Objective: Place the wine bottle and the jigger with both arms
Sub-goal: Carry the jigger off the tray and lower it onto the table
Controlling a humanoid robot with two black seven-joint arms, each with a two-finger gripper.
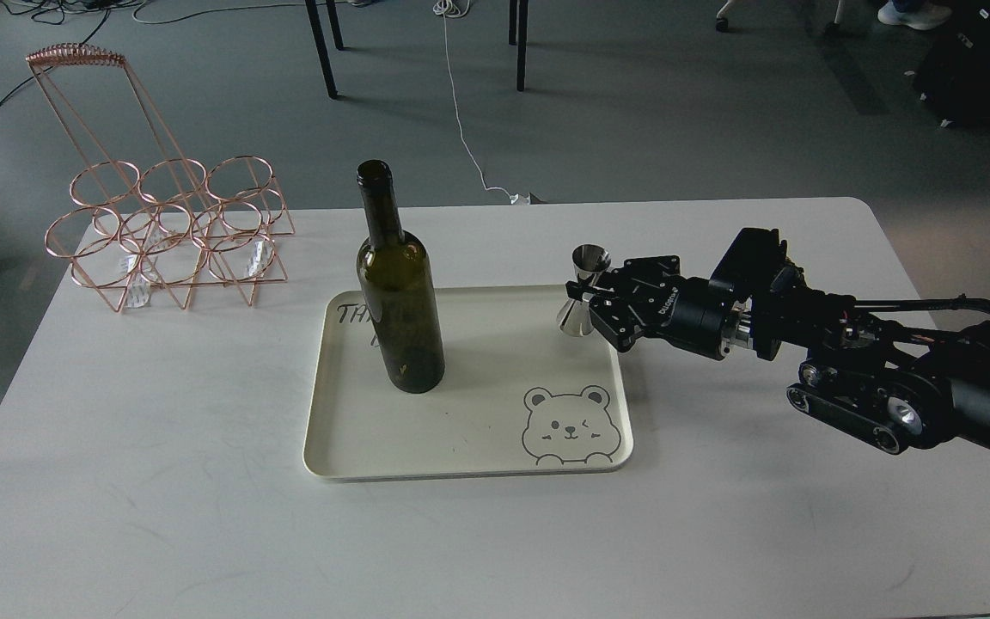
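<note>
The wine bottle (398, 297), dark olive green, stands upright on the left half of a cream tray (461, 438). The steel jigger (583, 291) is held upright at its waist by my right gripper (591, 299), lifted above the tray's far right corner. The right arm comes in from the right edge. My left gripper is not in view; only a dark part shows at the far left edge.
A copper wire bottle rack (164, 228) stands at the table's back left. The tray has a bear drawing (568, 427) at its front right. Chair legs and a white cable are on the floor behind the table.
</note>
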